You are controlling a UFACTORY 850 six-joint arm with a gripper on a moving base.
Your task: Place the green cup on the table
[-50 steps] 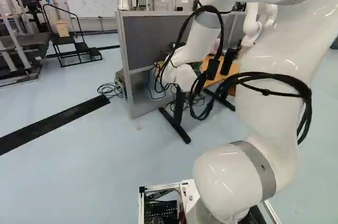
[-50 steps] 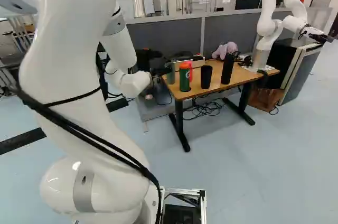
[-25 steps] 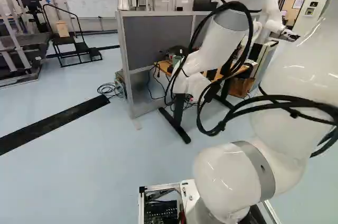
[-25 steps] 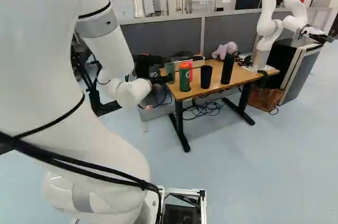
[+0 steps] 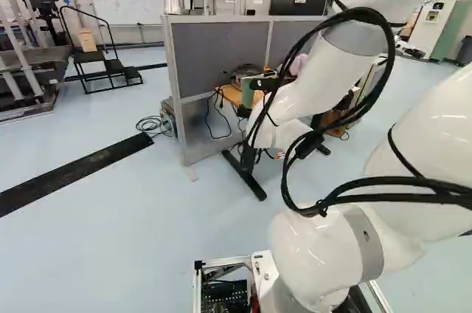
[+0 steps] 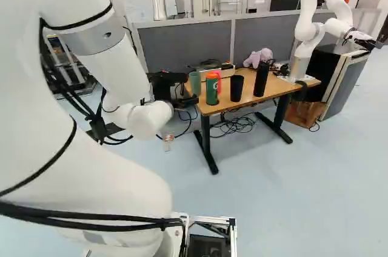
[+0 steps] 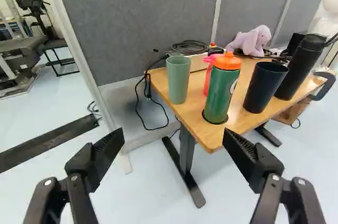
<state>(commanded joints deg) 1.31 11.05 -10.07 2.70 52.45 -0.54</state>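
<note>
No word or number can be read with certainty. The green bottle with the orange lid (image 7: 219,97) bears a pale mark on its side, too small to make out in the wrist view. Writing on the whiteboard (image 5: 127,3) is too faint to read, and the small light label on the dark box (image 5: 284,4) behind the partition is illegible.

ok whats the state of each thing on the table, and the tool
green cup: upright, on the table
green bottle: upright, orange lid on
dark cup: upright, uncovered, contents not visible
black bottle: upright
cable: coiled
pink item: partly hidden, can't tell
tool: open, empty
</note>
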